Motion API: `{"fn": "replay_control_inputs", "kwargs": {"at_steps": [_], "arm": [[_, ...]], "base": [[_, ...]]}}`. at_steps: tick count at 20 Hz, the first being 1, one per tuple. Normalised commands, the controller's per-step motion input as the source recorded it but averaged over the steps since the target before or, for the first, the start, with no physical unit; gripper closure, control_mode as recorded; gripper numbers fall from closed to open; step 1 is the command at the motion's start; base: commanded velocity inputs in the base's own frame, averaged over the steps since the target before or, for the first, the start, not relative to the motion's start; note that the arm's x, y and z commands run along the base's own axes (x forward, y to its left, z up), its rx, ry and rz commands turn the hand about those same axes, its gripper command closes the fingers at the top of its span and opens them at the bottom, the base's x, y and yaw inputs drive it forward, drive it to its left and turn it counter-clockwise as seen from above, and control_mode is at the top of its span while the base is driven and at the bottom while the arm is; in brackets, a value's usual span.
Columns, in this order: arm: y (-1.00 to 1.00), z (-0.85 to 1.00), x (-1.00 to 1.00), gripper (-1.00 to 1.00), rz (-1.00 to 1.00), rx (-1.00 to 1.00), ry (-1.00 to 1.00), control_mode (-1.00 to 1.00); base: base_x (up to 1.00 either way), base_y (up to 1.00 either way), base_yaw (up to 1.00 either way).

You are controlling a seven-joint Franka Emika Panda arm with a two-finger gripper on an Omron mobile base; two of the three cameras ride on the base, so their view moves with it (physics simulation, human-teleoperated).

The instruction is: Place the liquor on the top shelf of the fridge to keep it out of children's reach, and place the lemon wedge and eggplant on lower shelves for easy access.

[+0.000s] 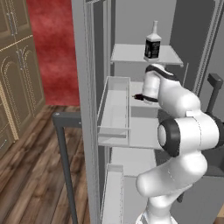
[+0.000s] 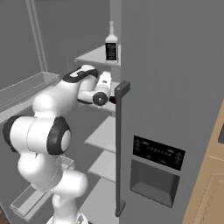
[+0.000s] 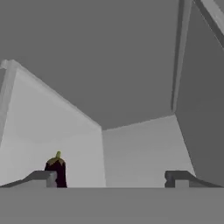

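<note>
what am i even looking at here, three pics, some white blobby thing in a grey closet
The white thing is a robot arm reaching into an open fridge. Two pictures come from cameras behind the arm, one on its left and one on its right. The third comes from a camera on its hand, looking into the fridge. A liquor bottle stands upright on the top shelf. In the hand view, the dark purple eggplant sits by one fingertip. The hand is open and holds nothing.

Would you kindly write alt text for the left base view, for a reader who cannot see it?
The liquor stands upright on the top shelf of the open fridge. The white robot arm reaches in beneath that shelf, beside clear-walled door bins.
</note>
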Motion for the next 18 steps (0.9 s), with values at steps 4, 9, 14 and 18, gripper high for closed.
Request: {"fn": "replay_control_inputs", "kwargs": {"at_steps": [4, 9, 14, 18], "arm": [[0.00, 0.73, -1.00, -1.00, 0.08, -0.10, 0.00, -1.00], [0.00, 0.78, -1.00, -1.00, 0.12, -0.13, 0.01, -1.00], [-0.07, 1.00, -0.91, -1.00, 0.09, -0.09, 0.07, -1.00], [-0.14, 1.00, -0.98, -1.00, 0.11, -0.08, 0.18, -1.00]], "base": [[0.00, 0.00, 0.00], [0.00, 0.00, 0.00], [0.00, 0.00, 0.00], [0.00, 0.00, 0.00]]}}
